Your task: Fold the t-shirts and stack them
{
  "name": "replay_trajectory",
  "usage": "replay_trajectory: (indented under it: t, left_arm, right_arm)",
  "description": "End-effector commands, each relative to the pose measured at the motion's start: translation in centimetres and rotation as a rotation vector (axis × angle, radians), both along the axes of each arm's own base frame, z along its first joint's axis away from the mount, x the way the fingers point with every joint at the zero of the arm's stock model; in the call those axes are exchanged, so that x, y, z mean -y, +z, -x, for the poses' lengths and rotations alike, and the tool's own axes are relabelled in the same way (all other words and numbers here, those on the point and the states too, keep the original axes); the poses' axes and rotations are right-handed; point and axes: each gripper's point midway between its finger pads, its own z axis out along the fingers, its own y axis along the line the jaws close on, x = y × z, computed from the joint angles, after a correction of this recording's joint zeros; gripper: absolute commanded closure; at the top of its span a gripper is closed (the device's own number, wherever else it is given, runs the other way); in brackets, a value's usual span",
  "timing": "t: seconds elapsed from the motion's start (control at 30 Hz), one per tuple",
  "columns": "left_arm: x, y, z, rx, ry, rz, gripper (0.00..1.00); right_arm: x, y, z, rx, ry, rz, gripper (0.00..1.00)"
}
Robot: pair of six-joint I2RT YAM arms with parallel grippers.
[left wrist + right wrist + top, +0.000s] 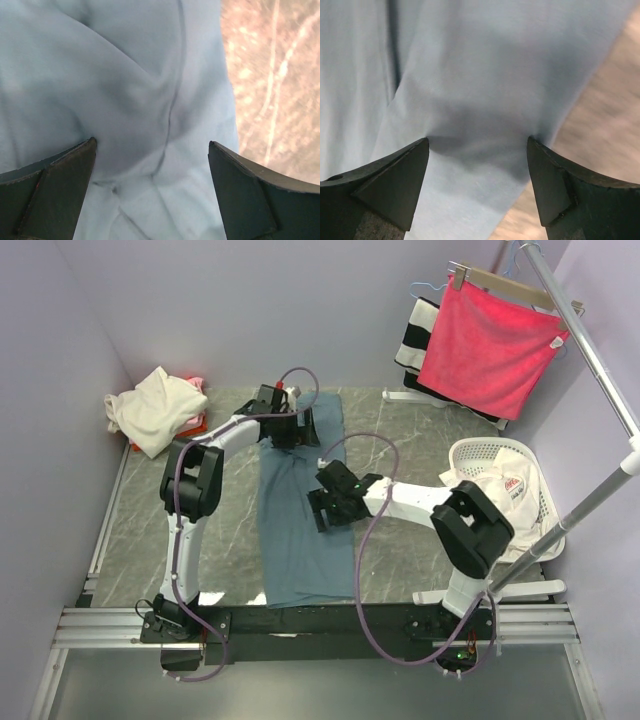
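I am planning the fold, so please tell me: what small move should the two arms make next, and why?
Probably close both grippers. The left gripper and right gripper stand open, each with the blue-grey t-shirt lying between its jaws, so nothing is gripped yet.

Blue-grey t-shirt (300, 530) on grey-marbled table (140, 530). Far left of it, cream t-shirt (155, 412). Far right: pink-red towel (490, 350), black-white striped cloth (415, 335).

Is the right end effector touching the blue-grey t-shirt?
Touching. Right wrist view: the right end effector presses its spread fingertips into the blue-grey t-shirt, creasing it.
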Motion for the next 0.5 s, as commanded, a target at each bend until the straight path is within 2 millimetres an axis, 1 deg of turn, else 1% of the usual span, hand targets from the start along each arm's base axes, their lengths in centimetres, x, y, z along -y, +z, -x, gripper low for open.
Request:
replay_trajectory:
  t: [0.0,0.03,0.07,0.13,0.17,0.2,0.23,0.27,0.3,0.33,0.37,0.4,0.43,0.47]
  left_arm:
    - [2.6,4.6,0.9,0.074,-0.02,0.067,0.01]
    - [2.7,4.5,1.0,0.068,-0.017,0.064,0.01]
    - [2.9,4.5,1.2,0.066,-0.021,0.064,0.01]
    - [3.1,4.4,1.2,0.077,-0.018,0.055,0.01]
    - [3.0,4.5,1.0,0.088,-0.013,0.057,0.01]
    - [2.9,4.5,0.7,0.098,-0.008,0.052,0.01]
    - [2.7,4.8,0.0,0.12,-0.006,0.025,0.01]
    - [2.5,4.8,-0.4,0.129,-0.003,0.004,0.01]
    - [2.0,3.6,-1.1,0.117,0.005,-0.026,0.01]
    - [1.9,4.8,-2.4,0.155,0.009,-0.043,0.01]
    - [1.4,4.1,-2.6,0.129,0.012,-0.063,0.01]
    - [0.7,2.8,-3.2,0.105,0.024,-0.076,0.01]
    - [0.3,3.4,-4.0,0.116,0.034,-0.069,0.01]
    - [-0.1,3.3,-4.1,0.104,0.041,-0.065,0.01]
  right_arm:
    - [7.6,-2.1,2.7,-0.081,-0.13,0.214,0.14]
    - [7.7,-1.5,2.6,-0.065,-0.137,0.198,0.14]
    - [8.2,-1.6,2.7,-0.066,-0.148,0.203,0.13]
    - [7.9,-1.1,3.0,-0.071,-0.14,0.167,0.14]
    - [6.9,-0.8,2.7,-0.054,-0.11,0.124,0.13]
    - [5.7,-0.5,3.3,-0.082,-0.063,0.062,0.14]
    - [5.2,0.3,3.1,-0.059,-0.042,0.032,0.14]
    - [4.4,0.8,3.3,-0.058,-0.005,0.005,0.14]
    - [4.1,1.1,3.2,-0.055,0.009,-0.008,0.14]
    - [3.6,1.4,3.3,-0.067,0.025,-0.025,0.13]
    - [3.5,1.3,3.4,-0.079,0.033,-0.023,0.14]
    - [3.3,1.1,3.7,-0.097,0.048,-0.02,0.14]
    - [2.8,0.7,4.4,-0.13,0.077,-0.034,0.14]
    - [2.7,0.5,4.7,-0.134,0.091,-0.027,0.14]
